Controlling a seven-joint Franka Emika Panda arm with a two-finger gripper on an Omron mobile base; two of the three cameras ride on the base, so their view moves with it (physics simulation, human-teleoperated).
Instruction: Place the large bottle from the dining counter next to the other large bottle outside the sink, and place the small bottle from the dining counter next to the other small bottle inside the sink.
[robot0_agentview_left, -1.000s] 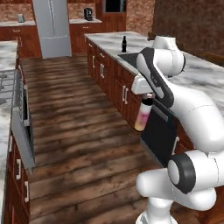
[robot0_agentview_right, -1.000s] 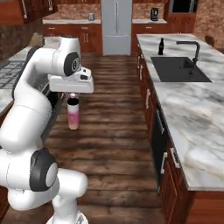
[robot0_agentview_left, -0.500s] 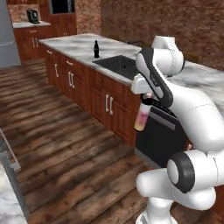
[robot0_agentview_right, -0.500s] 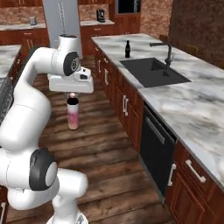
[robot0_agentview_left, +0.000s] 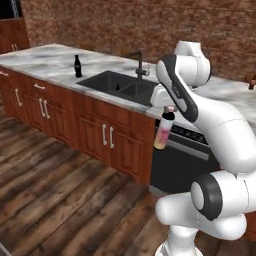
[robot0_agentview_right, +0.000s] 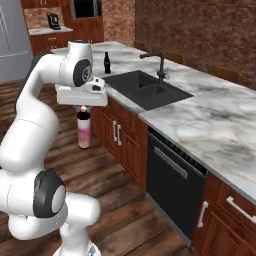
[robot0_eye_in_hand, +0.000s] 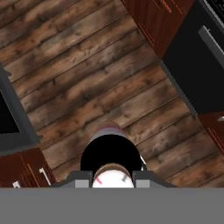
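Note:
My gripper (robot0_agentview_left: 168, 111) (robot0_agentview_right: 84, 109) is shut on the neck of the large bottle (robot0_agentview_left: 163, 134) (robot0_agentview_right: 84, 130), which hangs upright above the wooden floor in front of the sink counter. In the hand view its white cap (robot0_eye_in_hand: 112, 151) sits between my fingertips (robot0_eye_in_hand: 83, 179). The other large bottle (robot0_agentview_left: 77, 66) (robot0_agentview_right: 106, 62), all black, stands on the marbled counter just beyond the sink (robot0_agentview_left: 107, 80) (robot0_agentview_right: 131, 80). A tiny dark shape (robot0_agentview_left: 118, 87) in the basin may be the other small bottle; it is too small to tell. The small bottle and the dining counter are out of view.
A black arched faucet (robot0_agentview_left: 139, 62) (robot0_agentview_right: 159, 64) rises behind the basin. A black dishwasher front (robot0_agentview_left: 182, 160) (robot0_agentview_right: 172, 182) sits under the counter right beside the hanging bottle. Red-brown cabinet doors (robot0_agentview_left: 100, 135) line the counter. Open wooden floor (robot0_agentview_left: 55, 200) lies to the left.
The whole picture has swung round with the base, so the sink counter is now close and nearly ahead. The large bottle hangs in my gripper as before.

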